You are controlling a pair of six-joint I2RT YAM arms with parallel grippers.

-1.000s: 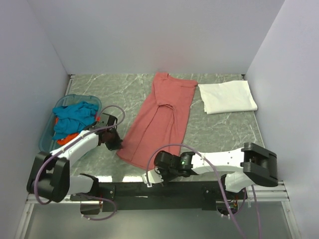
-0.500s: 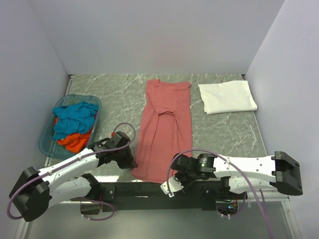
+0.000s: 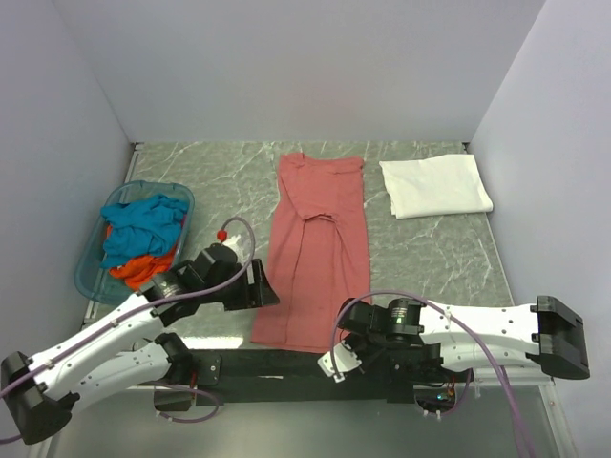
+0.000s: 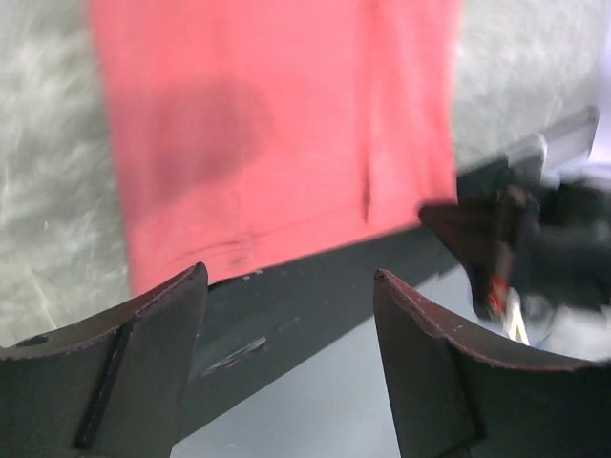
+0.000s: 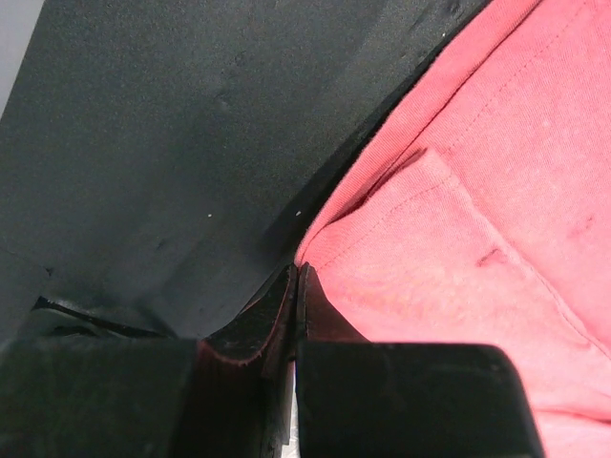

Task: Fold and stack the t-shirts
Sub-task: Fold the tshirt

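Pinching the near right corner of the dusty-red t-shirt, my right fingers are closed tight on its hem, right where the cloth meets the dark rail at the near edge of the bench. My left fingers stand spread apart and hold nothing, hovering just beside the shirt's near left corner. The shirt lies flat and lengthwise down the middle of the bench, folded narrow, collar end away from me. A folded white t-shirt rests at the far right, well apart from it. On the left a blue plastic basket holds a teal-blue t-shirt and an orange t-shirt, both crumpled.
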